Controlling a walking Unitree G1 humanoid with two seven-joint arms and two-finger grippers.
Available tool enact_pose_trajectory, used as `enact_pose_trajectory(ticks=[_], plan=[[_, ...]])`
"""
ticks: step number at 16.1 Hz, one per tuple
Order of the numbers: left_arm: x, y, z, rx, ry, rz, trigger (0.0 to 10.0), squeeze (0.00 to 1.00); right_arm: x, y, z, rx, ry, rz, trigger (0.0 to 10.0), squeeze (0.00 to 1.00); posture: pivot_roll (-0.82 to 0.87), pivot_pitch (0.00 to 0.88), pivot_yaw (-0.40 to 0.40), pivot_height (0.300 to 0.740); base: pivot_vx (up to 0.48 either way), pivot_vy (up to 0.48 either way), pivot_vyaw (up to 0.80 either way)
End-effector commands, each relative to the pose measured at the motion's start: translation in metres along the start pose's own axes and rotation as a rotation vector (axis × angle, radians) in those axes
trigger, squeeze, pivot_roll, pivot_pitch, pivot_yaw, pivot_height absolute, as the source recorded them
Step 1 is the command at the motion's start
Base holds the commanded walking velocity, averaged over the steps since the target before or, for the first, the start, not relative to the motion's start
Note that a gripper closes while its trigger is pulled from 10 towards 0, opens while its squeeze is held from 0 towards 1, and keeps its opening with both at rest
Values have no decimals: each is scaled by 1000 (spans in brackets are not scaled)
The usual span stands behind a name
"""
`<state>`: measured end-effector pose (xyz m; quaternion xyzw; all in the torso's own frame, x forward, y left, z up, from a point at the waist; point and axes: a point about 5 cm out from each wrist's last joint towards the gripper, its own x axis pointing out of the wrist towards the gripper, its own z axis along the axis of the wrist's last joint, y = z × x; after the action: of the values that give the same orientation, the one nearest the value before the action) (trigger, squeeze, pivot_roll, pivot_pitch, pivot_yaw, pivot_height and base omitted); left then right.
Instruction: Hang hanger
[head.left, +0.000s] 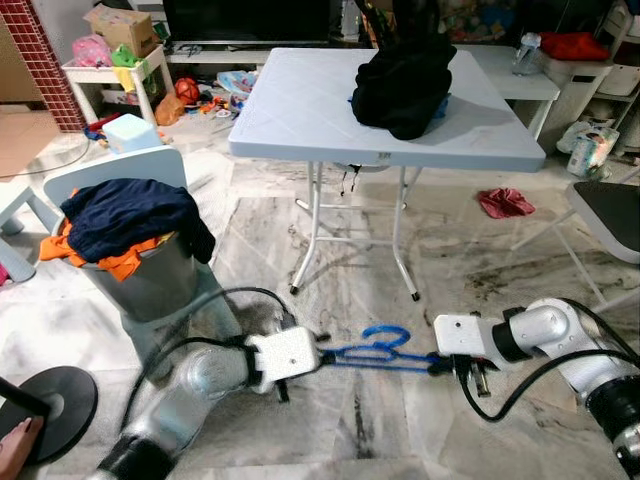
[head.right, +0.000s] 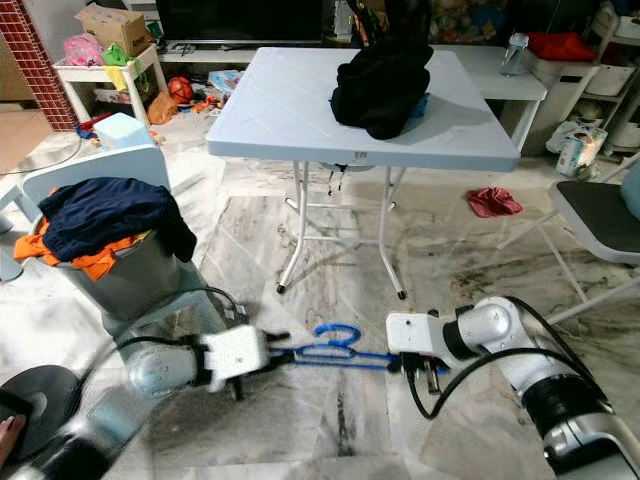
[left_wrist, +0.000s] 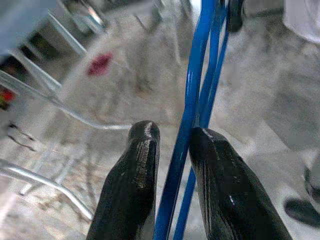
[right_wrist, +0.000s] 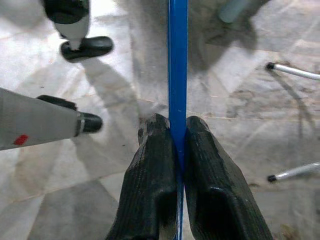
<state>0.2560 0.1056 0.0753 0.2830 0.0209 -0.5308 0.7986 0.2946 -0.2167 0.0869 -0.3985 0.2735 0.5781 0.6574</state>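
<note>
A blue hanger (head.left: 380, 346) hangs level well above the marble floor, held between my two grippers with its hook pointing away from me. My left gripper (head.left: 325, 352) is open around the hanger's left end. In the left wrist view its black fingers (left_wrist: 142, 150) flank the blue bars (left_wrist: 187, 115). My right gripper (head.left: 440, 364) is shut on the right end. In the right wrist view both pads (right_wrist: 155, 145) pinch the single blue bar (right_wrist: 177, 65).
A white folding table (head.left: 300, 110) stands ahead with a black garment (head.left: 400, 80) on it. A grey bin (head.left: 150, 285) heaped with navy and orange clothes sits at the left. A red cloth (head.left: 505, 203) lies on the floor, a chair (head.left: 610, 215) stands right, and a black round base (head.left: 55, 400) lies near left.
</note>
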Motion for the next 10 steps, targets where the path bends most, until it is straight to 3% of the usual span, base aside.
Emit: enact_pose_trajectory(ticks=[1, 3, 6, 9, 10], plan=[[-9, 6, 5, 8, -9, 33, 10000, 1000, -7, -8, 1, -12, 4, -42, 0, 0, -104, 0, -16, 740, 0, 0, 0], [-26, 1, 1, -19, 17, 37, 10000, 1000, -3, -14, -3, -38, 64, -108, 0, 0, -90, 0, -27, 740, 0, 0, 0], [-32, -3, 3, -87, -9, 74, 10000, 1000, 1, -22, 0, -25, 67, -204, 0, 0, -77, 0, -36, 740, 0, 0, 0], [-37, -3, 3, -190, -21, 242, 10000, 1000, 4, -31, -6, 98, 60, -376, 0, 0, -73, 0, -33, 740, 0, 0, 0], [-37, 0, 1, -222, -25, 353, 10000, 1000, 4, -39, -9, 232, 28, -523, 0, 0, -76, 0, -31, 740, 0, 0, 0]])
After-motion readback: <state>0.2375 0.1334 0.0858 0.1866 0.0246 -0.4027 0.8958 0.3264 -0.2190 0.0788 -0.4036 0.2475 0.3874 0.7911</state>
